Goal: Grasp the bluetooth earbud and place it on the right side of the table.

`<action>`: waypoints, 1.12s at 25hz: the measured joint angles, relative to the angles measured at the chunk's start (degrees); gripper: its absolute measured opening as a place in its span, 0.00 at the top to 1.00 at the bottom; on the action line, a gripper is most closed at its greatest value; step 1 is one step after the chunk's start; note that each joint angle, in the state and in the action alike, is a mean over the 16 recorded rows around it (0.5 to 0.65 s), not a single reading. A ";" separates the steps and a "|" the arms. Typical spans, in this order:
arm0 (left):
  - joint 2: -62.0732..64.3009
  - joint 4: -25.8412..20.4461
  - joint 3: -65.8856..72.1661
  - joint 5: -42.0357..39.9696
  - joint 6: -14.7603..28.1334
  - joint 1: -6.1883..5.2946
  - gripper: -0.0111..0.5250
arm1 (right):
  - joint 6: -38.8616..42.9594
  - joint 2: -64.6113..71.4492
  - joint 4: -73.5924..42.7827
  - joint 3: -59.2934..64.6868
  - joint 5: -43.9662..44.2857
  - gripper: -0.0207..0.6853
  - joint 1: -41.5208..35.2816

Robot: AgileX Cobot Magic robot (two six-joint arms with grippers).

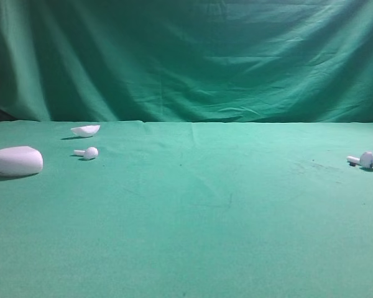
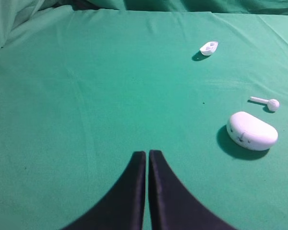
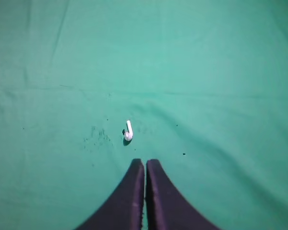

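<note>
Two earbuds lie on the green bench (image 1: 193, 236), one at each end.

One earbud (image 1: 362, 160) rests alone at the far right, near three o'clock; the other earbud (image 1: 87, 152) sits at nine o'clock between the case (image 1: 15, 161) and lid (image 1: 86, 130). Both left gripper (image 2: 147, 158) and right gripper (image 3: 145, 165) have their fingers pressed together, holding nothing.
</note>
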 joint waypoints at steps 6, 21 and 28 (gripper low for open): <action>0.00 0.00 0.00 0.00 0.00 0.00 0.98 | -2.97 -14.91 3.05 7.10 -0.99 0.97 0.00; 0.00 0.00 0.00 0.00 0.00 0.00 0.98 | -7.88 -31.15 6.91 15.20 -2.09 0.97 -0.08; 0.00 0.00 0.00 0.00 0.00 0.00 0.98 | -7.94 -34.11 4.44 22.43 -14.07 0.97 -2.68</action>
